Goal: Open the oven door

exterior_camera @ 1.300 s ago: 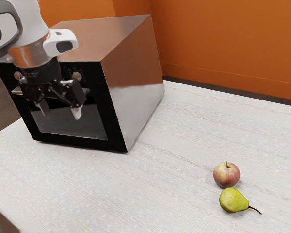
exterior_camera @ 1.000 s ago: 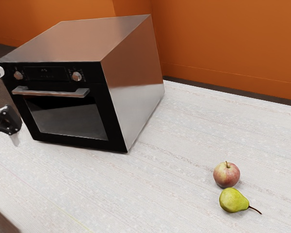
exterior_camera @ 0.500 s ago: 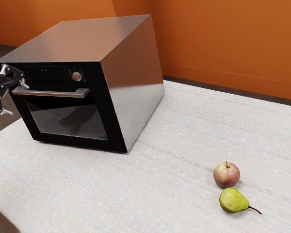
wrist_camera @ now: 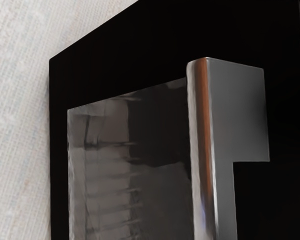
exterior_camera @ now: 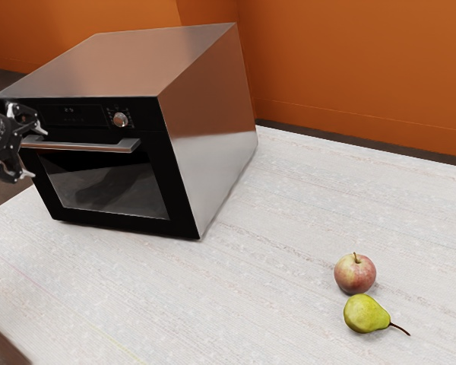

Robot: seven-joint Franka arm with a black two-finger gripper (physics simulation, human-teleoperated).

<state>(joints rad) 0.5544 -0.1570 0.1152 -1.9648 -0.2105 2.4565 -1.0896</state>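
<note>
At the exterior view's left edge is my gripper (exterior_camera: 36,153), turned sideways toward the oven front. It stands open near the left end of the door handle (exterior_camera: 87,146), one fingertip higher and the other lower than the bar, and I see no grip on it. The oven door (exterior_camera: 106,186) is shut, flush with the black front of the oven (exterior_camera: 205,129). In the wrist view the handle (wrist_camera: 202,150) runs beside the door's dark glass (wrist_camera: 140,175), close before my hand.
An apple (exterior_camera: 355,274) and a pear (exterior_camera: 366,314) lie together on the pale table (exterior_camera: 235,304), well away from the oven. An orange wall (exterior_camera: 349,76) rises behind. Knobs (exterior_camera: 120,119) sit above the handle.
My hand has swung from before the oven, pointing down, out to the exterior view's left, and turned toward the door. Lately it has moved slightly closer to the handle. The door has not moved.
</note>
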